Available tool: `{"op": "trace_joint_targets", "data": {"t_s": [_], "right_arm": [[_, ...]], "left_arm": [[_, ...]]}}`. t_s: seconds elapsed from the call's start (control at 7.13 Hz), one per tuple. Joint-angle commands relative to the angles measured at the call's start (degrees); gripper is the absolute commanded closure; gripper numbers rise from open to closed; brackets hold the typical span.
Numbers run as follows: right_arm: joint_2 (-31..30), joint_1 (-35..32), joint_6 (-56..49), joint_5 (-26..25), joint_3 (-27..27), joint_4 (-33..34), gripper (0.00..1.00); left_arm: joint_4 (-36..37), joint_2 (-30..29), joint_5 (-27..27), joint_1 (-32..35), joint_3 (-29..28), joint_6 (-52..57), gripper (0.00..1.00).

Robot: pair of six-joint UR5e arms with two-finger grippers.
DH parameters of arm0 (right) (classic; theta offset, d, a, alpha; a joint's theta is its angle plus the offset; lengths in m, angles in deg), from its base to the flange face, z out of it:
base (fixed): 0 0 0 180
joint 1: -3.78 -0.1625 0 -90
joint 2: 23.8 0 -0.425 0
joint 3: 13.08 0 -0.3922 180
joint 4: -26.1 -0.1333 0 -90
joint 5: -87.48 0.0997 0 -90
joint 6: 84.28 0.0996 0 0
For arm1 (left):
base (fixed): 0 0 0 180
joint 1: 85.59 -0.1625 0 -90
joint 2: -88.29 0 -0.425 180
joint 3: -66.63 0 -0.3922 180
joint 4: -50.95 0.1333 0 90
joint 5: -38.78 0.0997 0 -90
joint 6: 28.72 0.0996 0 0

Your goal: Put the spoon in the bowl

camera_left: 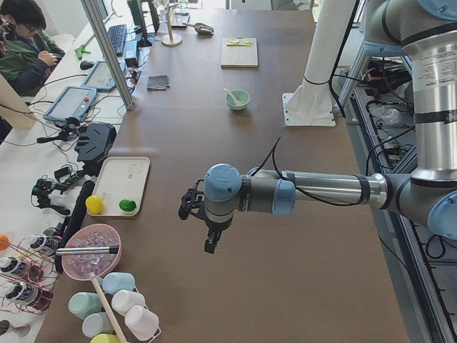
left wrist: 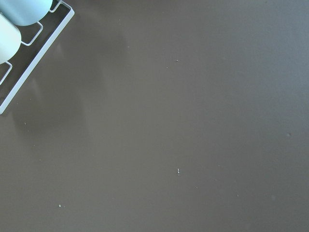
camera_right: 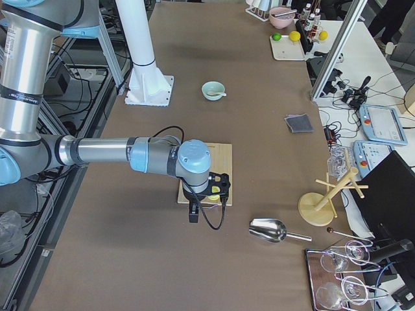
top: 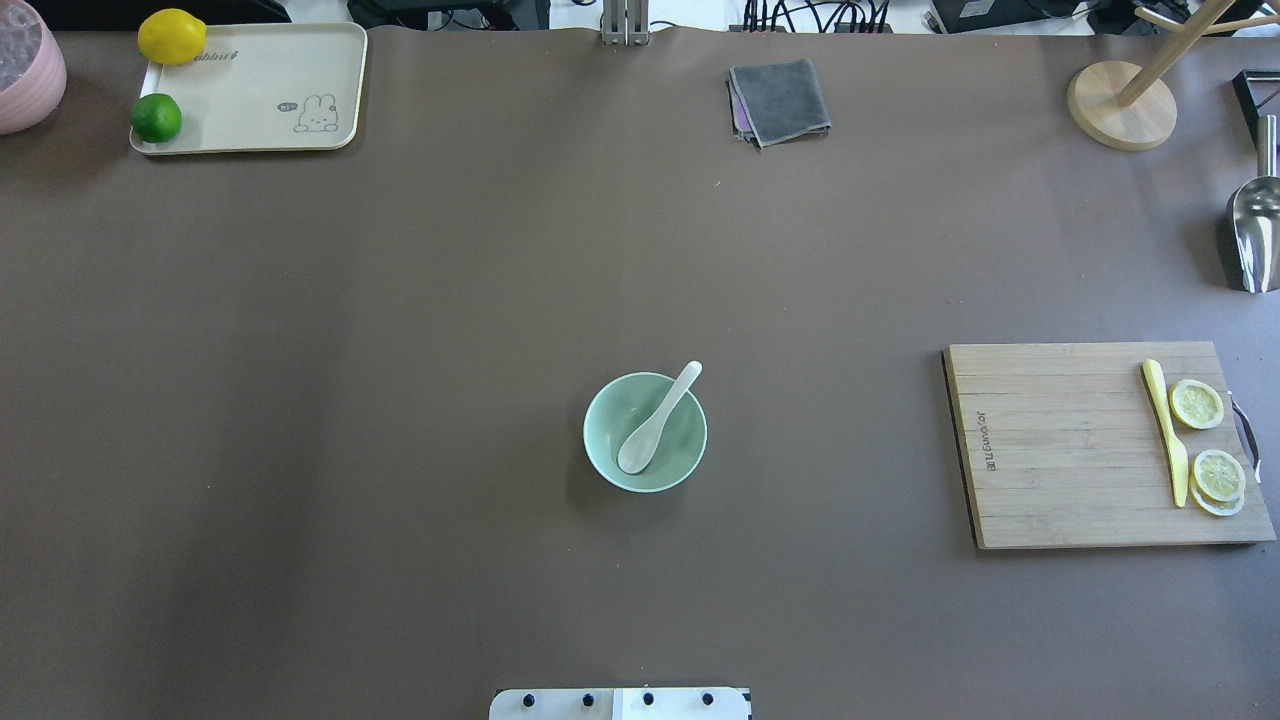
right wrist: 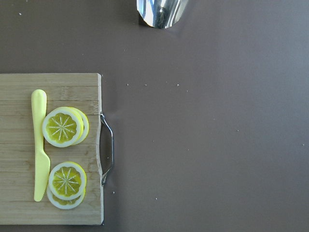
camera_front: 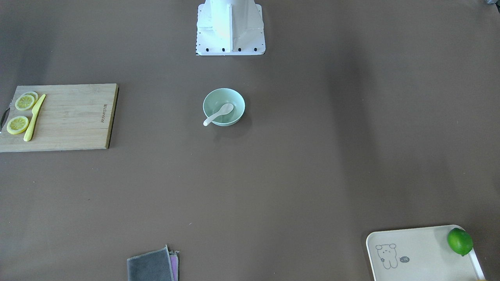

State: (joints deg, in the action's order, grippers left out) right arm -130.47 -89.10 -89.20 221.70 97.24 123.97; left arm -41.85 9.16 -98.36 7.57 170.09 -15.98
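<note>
Tabletop (top: 400, 300): one spoon (top: 652, 425), one bowl (top: 608, 425)

bowl (top: 603, 455): bare counter (top: 400, 400) all round | spoon (top: 655, 425) handle overhangs far-right rim | cutting board (top: 1060, 450) well apart on robot's right

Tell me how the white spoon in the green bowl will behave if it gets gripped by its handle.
The spoon looks glossy and hard: probably stiff, but slippery in a pinch. Its handle leans on the rim of the bowl and juts past it, so a lift there may pivot the scoop. The small bowl could slide or tip.
</note>
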Motion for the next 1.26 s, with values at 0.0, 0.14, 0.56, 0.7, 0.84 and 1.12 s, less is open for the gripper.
{"op": "trace_joint_targets", "data": {"t_s": [0.0,0.14,0.56,0.7,0.84,1.12], "right_arm": [[-0.11,-0.02,-0.09,0.79,-0.02,-0.05,0.0],[-0.2,-0.02,-0.18,0.79,-0.02,-0.05,0.0],[-0.2,-0.02,-0.18,0.79,-0.02,-0.31,0.0],[-0.38,-0.02,-0.18,0.87,-0.19,-2.14,0.0],[-0.73,-0.02,-0.18,0.96,-0.11,-2.59,0.0],[-0.73,-0.02,-0.18,1.23,-0.11,-2.6,0.0]], "left_arm": [[-0.01,0.2,0.03,0.01,0.42,0.0,0.02],[-0.01,0.2,0.03,0.01,0.51,0.0,0.02],[-0.01,0.11,0.12,0.01,0.43,0.0,0.02],[-0.01,0.11,0.21,0.01,0.43,0.0,0.02],[-0.01,0.11,0.21,0.01,0.51,0.0,0.02],[-0.01,0.11,0.21,0.01,0.43,0.0,0.02]]}}
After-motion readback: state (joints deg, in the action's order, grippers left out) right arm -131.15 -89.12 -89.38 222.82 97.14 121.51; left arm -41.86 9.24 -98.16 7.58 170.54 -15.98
